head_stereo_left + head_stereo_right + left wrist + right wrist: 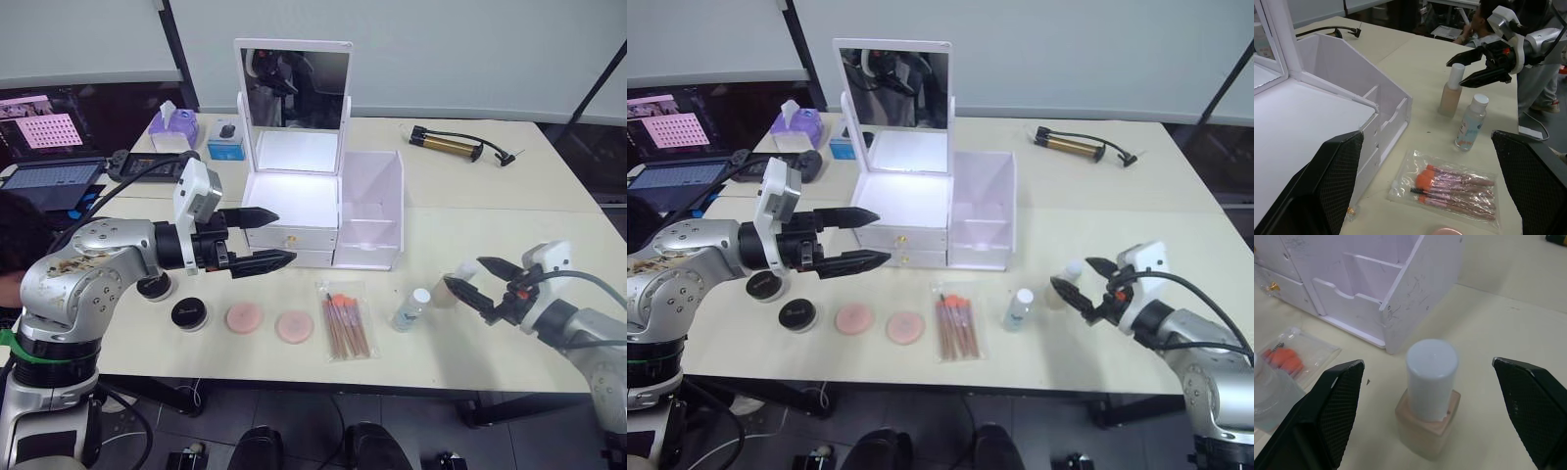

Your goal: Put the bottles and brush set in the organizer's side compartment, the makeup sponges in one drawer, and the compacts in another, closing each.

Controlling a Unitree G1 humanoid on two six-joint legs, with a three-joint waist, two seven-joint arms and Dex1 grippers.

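The right pincer [1080,291] is spread wide with nothing in its grip, its two black fingers reaching to either side of the beige foundation bottle [1429,418], which stands upright on the worktop [549,225] between them, untouched by either. The left pincer [263,238] is open too and empty, hovering above the worktop in front of the organizer's two drawers [290,239], both shut. The organizer [323,211] stands mid-worktop with its mirror [294,90] upright; its side compartment [369,223] sits on the robot's right of the drawer stack. The clear bottle [411,309] with a white cap stands just beside the foundation bottle, on its left. The brush set [345,320] lies flat in its pouch in front of the organizer, left of the clear bottle. Further left lie the two makeup sponges [244,316], side by side, then a round black compact [189,313]; a second one [155,287] sits partly behind the left arm. A gold-and-black hand pump [451,146] lies at the far side
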